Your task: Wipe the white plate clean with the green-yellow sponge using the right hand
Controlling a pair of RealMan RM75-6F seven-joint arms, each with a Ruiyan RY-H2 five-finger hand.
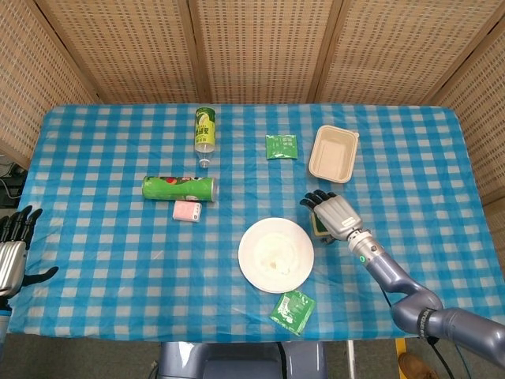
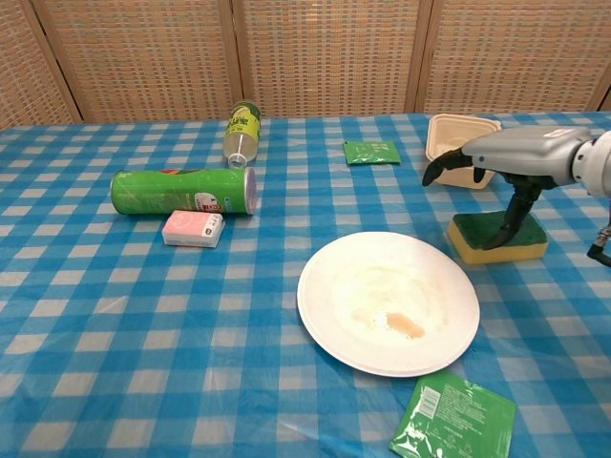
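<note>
Green on top and yellow below, the sponge (image 2: 497, 237) lies on the checked cloth just right of the plate (image 2: 388, 301), near the beige tub (image 2: 465, 149), and our right hand (image 2: 507, 155) hovers over it — so we judge the step in hand to be the reach for the sponge, with no grasp made and no wiping begun. Its fingers are spread and gently curled downward, holding nothing; the thumb (image 2: 509, 218) hangs toward the sponge's top, though we cannot tell whether it touches. Next, we think, the hand must come down, close on the sponge's sides, lift it and carry it left onto the plate. From the chest view we see what the wiping is for — an orange smear (image 2: 405, 324) on the plate's near side, which the head view hardly shows — and also the clear gap between palm and sponge. From the head view the hand (image 1: 337, 214) covers most of the sponge, leaving only a sliver at its left edge, but this view alone shows our left hand (image 1: 13, 251) at the table's left edge, fingers straight and apart, holding nothing.
</note>
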